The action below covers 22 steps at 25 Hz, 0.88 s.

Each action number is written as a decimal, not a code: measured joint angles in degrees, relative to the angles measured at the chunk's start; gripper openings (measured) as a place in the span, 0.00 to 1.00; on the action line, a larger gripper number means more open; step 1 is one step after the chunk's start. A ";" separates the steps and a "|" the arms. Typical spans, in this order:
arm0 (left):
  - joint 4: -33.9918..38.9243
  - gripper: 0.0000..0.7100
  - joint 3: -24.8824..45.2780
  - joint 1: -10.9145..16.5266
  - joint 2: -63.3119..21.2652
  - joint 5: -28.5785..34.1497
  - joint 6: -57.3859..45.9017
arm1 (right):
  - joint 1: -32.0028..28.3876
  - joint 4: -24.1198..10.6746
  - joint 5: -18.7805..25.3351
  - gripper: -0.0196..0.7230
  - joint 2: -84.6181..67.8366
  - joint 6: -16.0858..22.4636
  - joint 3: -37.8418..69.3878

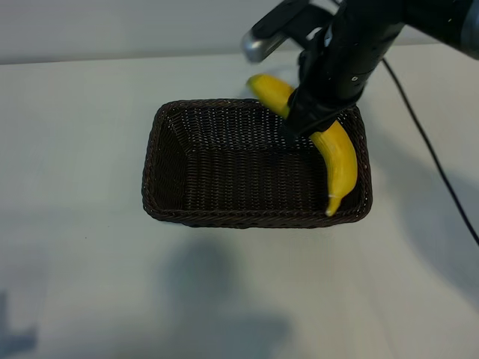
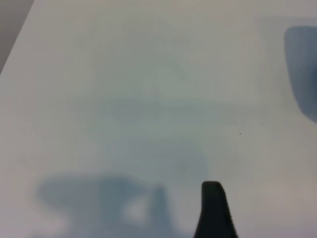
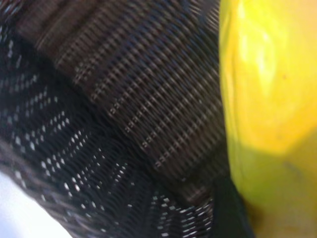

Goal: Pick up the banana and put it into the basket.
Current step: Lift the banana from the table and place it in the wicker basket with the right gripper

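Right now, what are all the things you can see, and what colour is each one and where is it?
banana: one, yellow with a pale tip, held over the right end of the basket, its tip pointing toward the front rim.
basket: one, dark brown wicker, in the middle of the table, with nothing lying on its floor.
table: one, white, under everything.
cable: one, black, trailing across the table at the right.
right claw: one, black, above the basket's back right corner, shut on the banana.
left claw: one, black, open, parked over bare table, seen only in the left wrist view.
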 joint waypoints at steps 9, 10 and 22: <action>0.00 0.74 0.00 0.00 0.00 0.00 0.00 | 3.88 1.98 -0.76 0.60 0.00 -39.32 0.00; 0.00 0.74 0.00 0.00 0.00 0.00 0.00 | 3.95 2.54 -1.67 0.60 0.00 -40.76 0.00; 0.00 0.74 0.00 0.00 0.00 0.00 -0.05 | 4.02 3.59 -11.18 0.60 5.69 -39.56 0.00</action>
